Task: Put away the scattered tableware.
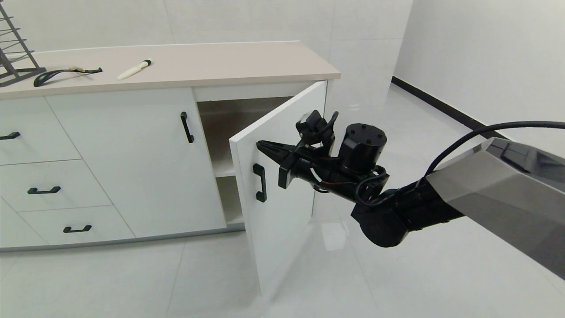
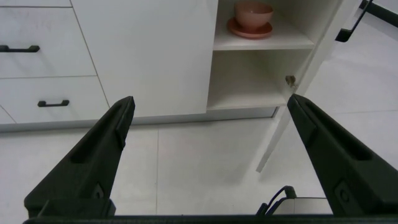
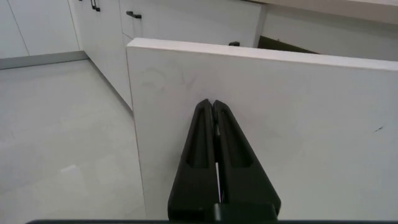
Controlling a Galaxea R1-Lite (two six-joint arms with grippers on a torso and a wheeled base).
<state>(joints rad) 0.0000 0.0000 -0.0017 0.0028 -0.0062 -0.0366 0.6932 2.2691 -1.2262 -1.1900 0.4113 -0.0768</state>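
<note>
Head view: right gripper [image 1: 261, 145], fingers pressed together, points at the half-open white cabinet door [image 1: 282, 221]. Pushing could swing it shut, blocking the white shelf [image 2: 292, 41]; left gripper [image 2: 209, 99] gapes wide.

One black spoon [image 1: 44, 77], one white utensil [image 1: 133, 70], one pink bowl [image 2: 253, 14], one pink plate [image 2: 247, 32].

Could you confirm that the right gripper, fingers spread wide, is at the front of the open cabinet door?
Not quite: the right gripper has its fingers shut together, not spread, as the right wrist view shows. It is at the front of the open cabinet door.
</note>
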